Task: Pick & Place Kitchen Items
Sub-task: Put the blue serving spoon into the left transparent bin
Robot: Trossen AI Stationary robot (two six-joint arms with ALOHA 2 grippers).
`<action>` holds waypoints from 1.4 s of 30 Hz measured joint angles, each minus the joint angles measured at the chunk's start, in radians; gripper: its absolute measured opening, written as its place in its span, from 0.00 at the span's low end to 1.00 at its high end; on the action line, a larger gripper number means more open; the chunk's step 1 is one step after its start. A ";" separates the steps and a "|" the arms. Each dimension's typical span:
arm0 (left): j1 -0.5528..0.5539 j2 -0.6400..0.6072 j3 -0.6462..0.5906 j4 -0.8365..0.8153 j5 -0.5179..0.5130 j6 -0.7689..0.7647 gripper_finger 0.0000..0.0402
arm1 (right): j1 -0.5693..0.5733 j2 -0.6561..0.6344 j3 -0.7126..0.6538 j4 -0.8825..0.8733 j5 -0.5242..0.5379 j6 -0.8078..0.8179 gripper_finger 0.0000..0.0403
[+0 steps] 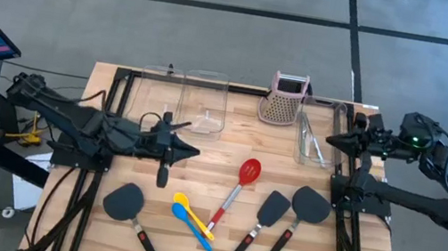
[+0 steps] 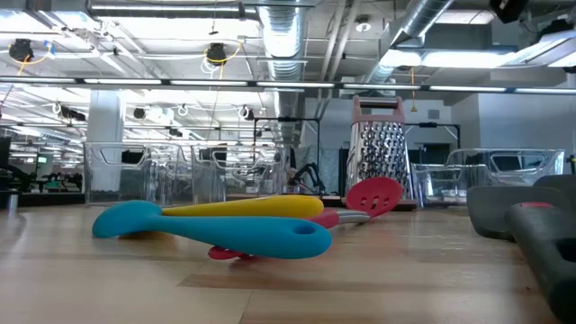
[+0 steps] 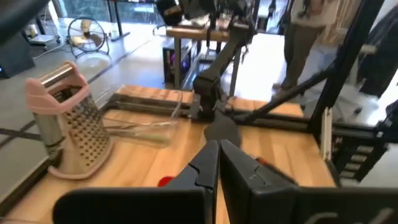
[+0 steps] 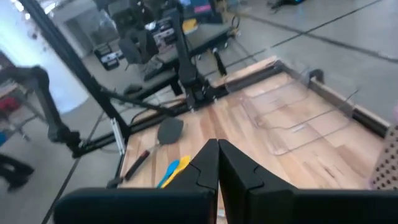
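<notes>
Both arms are matte black, built of slim tubular links with bulkier joint housings. The left gripper [image 1: 193,151] ends in two tapered black fingers [image 3: 202,168] with angular, faceted pads. Behind the right gripper [image 1: 330,140] fingers, the wrist housing shows a small green light. Black cables loop along each arm.

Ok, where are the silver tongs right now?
In the high view the silver tongs lie inside the clear bin at the table's back right, right of the grater, beside the right pincer.
</notes>
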 joint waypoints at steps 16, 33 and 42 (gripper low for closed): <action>-0.051 -0.041 -0.038 0.098 -0.004 -0.016 0.01 | 0.164 0.048 0.000 0.004 0.001 -0.037 0.00; -0.051 -0.082 -0.038 0.097 -0.008 0.046 0.01 | 0.195 0.059 0.000 0.024 0.042 -0.035 0.00; -0.049 -0.130 -0.038 -0.018 -0.011 0.139 0.01 | 0.195 0.184 -0.001 0.035 0.216 0.087 0.00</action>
